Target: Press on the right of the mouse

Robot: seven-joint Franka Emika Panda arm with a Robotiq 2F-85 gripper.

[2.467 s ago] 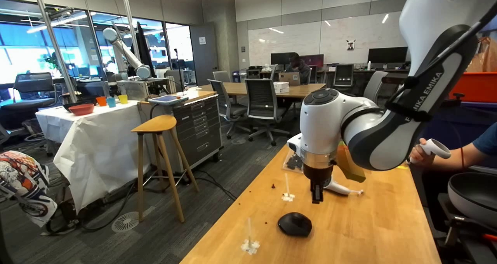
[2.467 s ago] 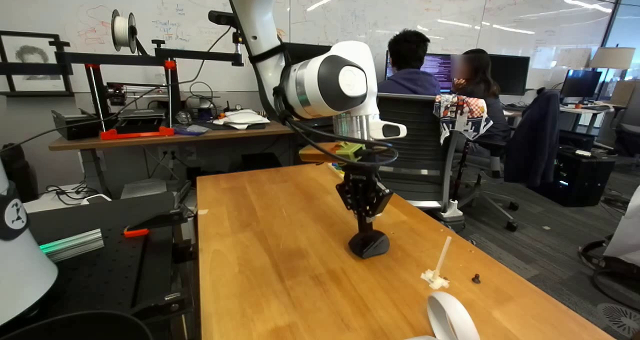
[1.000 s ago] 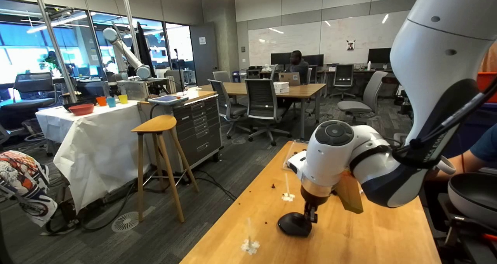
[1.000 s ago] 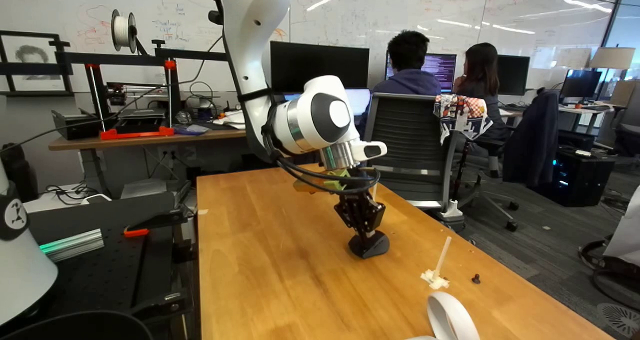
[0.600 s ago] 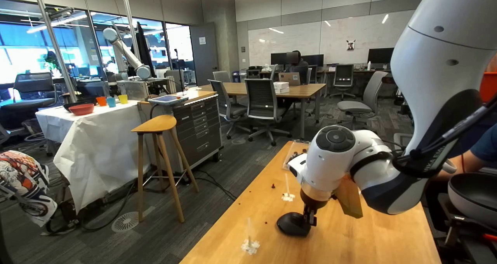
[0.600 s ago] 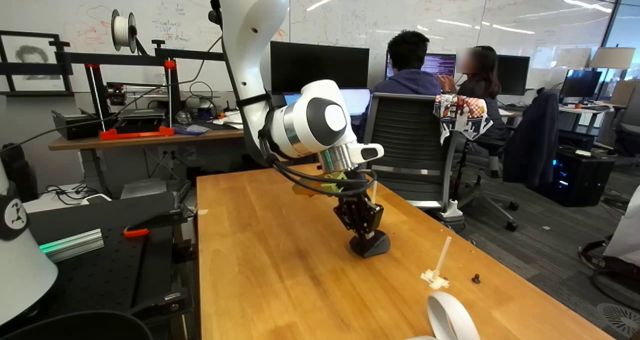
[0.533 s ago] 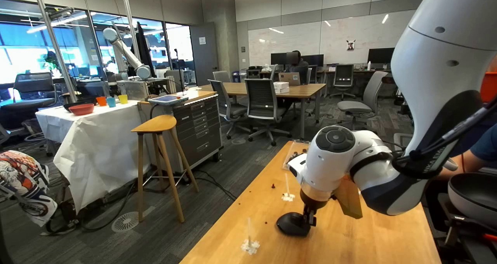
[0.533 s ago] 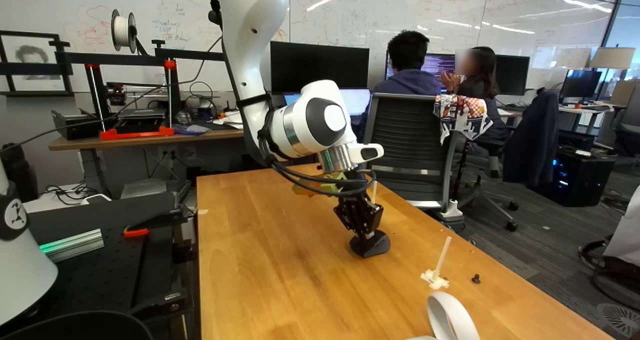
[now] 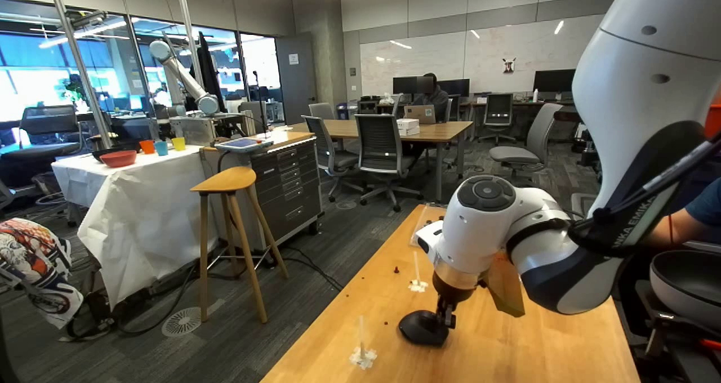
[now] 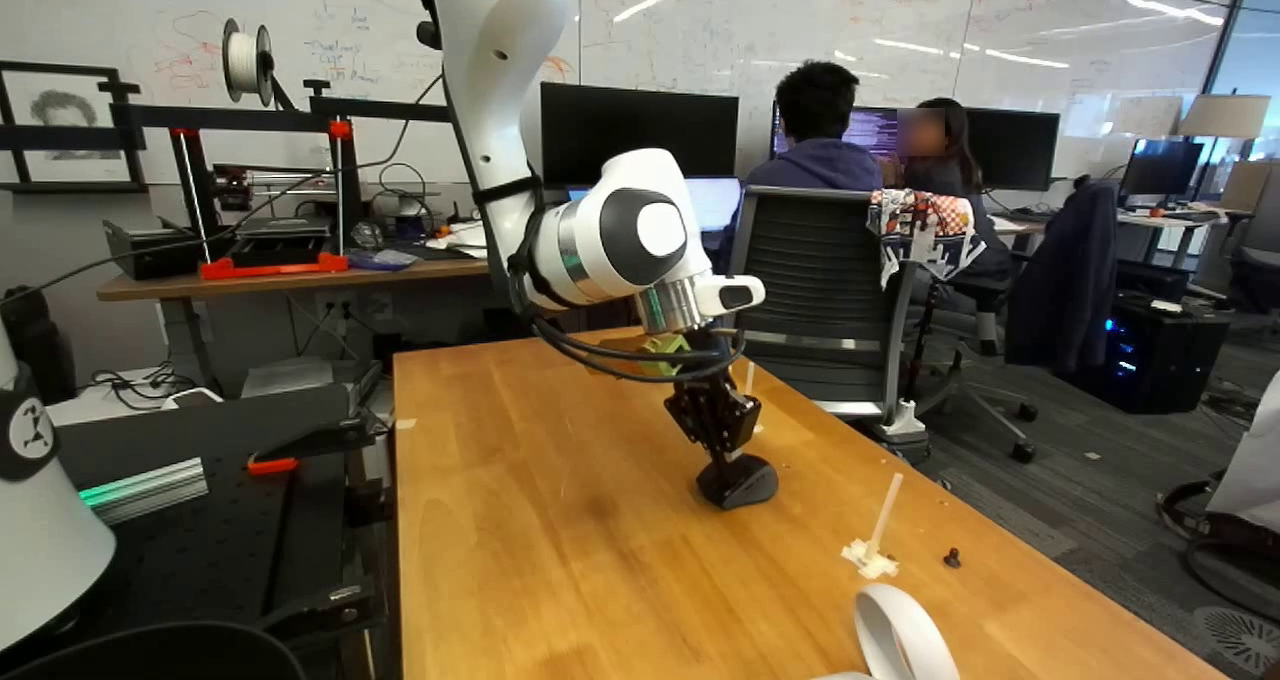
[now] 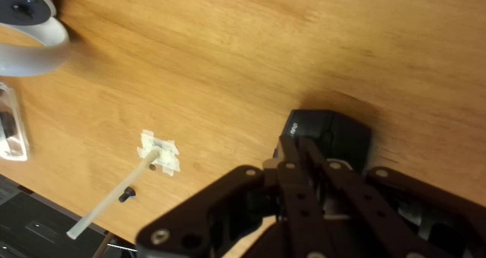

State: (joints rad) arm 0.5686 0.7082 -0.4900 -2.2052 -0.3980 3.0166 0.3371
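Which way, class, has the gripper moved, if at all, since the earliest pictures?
Yes, downward: in an exterior view the gripper, earlier about level with the farther stick, is now below it, at the mouse.

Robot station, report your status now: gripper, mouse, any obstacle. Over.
Gripper looks shut, down at the mouse; pressing force, cannot tell. Mouse lies on table. Two taped sticks stand apart, seemingly not blocking.

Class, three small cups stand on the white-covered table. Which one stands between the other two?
The blue cup, in an exterior view. It has the orange cup on one side and the yellow cup on the other.
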